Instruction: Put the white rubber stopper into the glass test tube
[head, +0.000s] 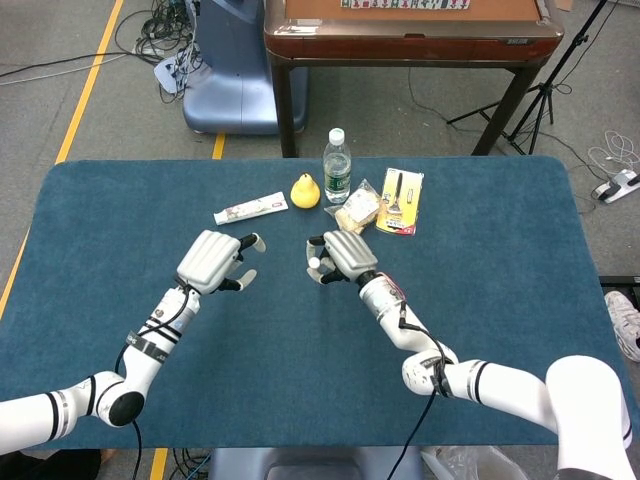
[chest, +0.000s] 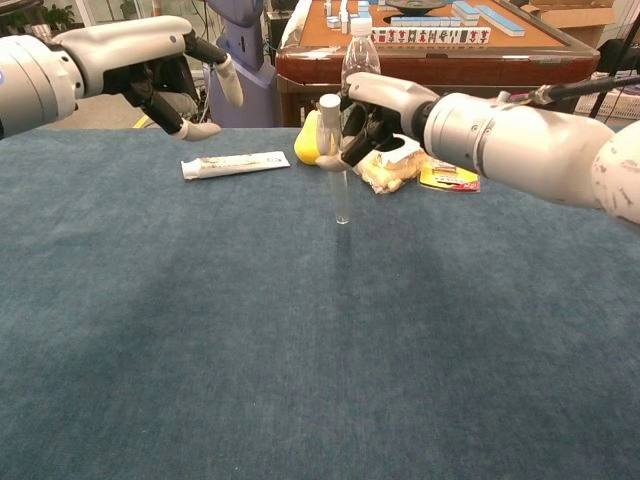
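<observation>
Matt blue napped cloth is covering the counter (chest: 200, 340). The glass test tube (chest: 340, 190) is showing clear and smooth, its white rubber stopper (chest: 329, 102) dull; glossy white plastic is sheathing the right hand (chest: 385, 100).

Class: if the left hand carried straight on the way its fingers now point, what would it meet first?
Probably the test tube, held upright in the right hand. The left hand points toward it across bare table; depth is uncertain.

We see a toothpaste tube (head: 250, 209), yellow pear (head: 305, 190), water bottle (head: 337, 166), snack bag (head: 355, 211) and carded tool pack (head: 401, 201) along the blue surface's (head: 500, 300) far side.
</observation>
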